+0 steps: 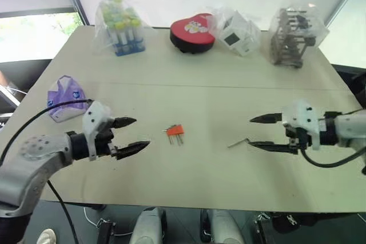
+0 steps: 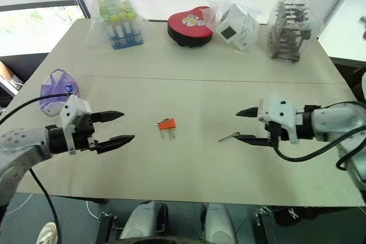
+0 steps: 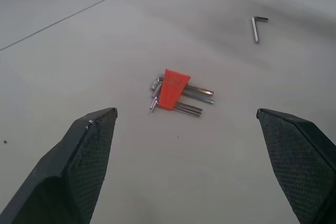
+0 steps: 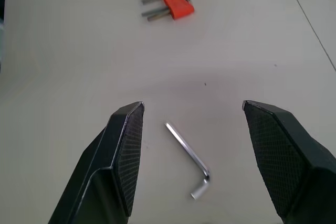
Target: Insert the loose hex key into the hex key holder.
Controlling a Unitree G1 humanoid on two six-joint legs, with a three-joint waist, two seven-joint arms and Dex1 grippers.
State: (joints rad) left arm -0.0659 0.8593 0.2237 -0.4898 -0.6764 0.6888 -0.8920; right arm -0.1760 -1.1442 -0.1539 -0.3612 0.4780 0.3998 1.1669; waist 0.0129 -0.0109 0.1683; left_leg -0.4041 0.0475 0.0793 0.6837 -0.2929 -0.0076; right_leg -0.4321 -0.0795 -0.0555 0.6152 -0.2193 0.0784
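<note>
So the loose hex key [image 4: 188, 160] is lying flat on the beige counter [image 1: 229, 101], bare and on its own, right in front of the right end effector [image 1: 258, 132]. In the right wrist view it sits between the two black fingers [image 4: 123, 153] but nothing is touching it. That end effector is spread open and holding nothing.

The hex key holder [image 1: 174, 131], the little orange-red block with a few metal keys poking out, is near the middle of the counter, well apart from the loose key and between the two arms. The left end effector [image 1: 136, 133] hangs just off to its side, wide open and empty too.

Along the far edge there's a bag of tubes [image 1: 121, 24], a red heart-shaped box [image 1: 193, 32], a bagged white cube [image 1: 237, 32] and a bagged dark rack [image 1: 291, 35]. A purple bag [image 1: 66, 96] sits near the left arm.
</note>
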